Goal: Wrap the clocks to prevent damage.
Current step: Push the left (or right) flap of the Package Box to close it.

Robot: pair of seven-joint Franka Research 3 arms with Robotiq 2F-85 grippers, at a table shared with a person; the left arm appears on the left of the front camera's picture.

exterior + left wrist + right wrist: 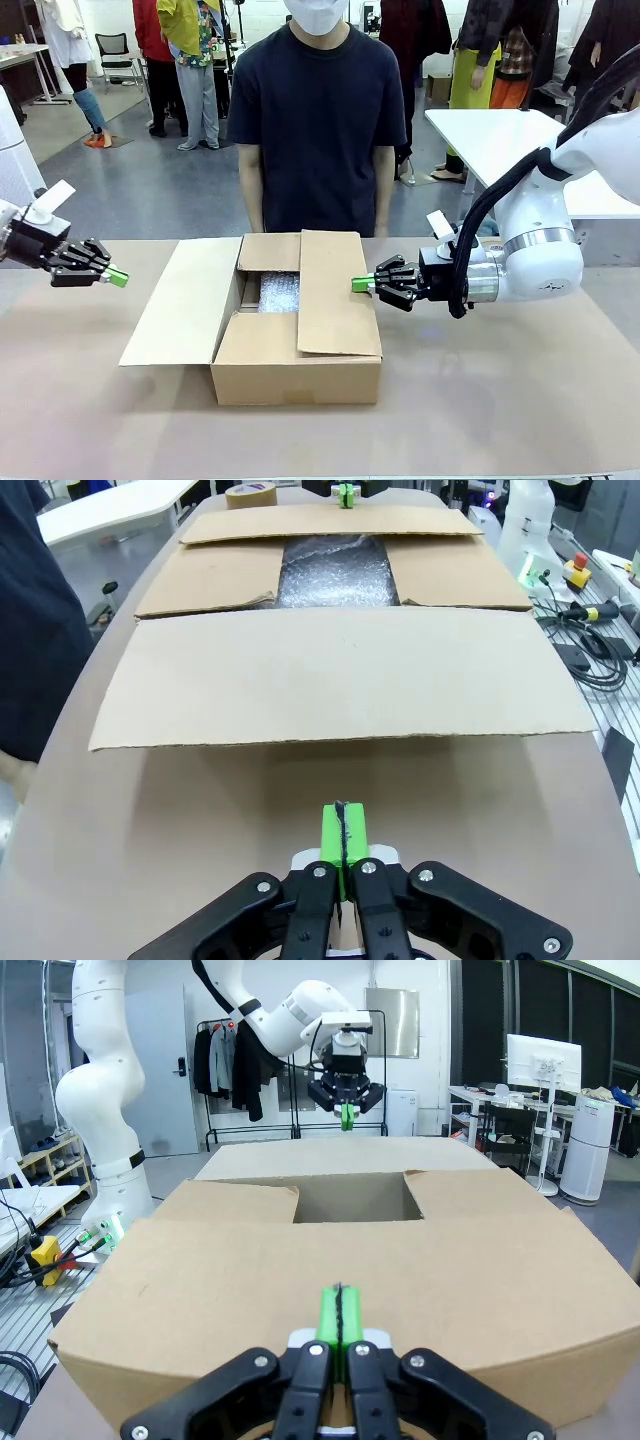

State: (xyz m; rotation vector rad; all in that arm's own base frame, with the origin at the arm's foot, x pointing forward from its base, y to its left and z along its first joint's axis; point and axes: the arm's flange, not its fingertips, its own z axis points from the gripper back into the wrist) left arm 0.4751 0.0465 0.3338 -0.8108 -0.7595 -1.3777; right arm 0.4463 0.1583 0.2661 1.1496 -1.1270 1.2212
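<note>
Tan tabletop (520,400). A cardboard box (300,375) sits at its centre, one long flap spread outward above the surface. A brown tape roll (251,494) lies beyond the box, near the edge.

One box (296,375), one bundle (279,291), two claws (117,277) (361,285)

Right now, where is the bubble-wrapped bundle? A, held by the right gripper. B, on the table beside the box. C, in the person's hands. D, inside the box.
D. The bundle lies inside the box, seen through the gap between its flaps; the left gripper and right gripper are both shut with nothing in them.
</note>
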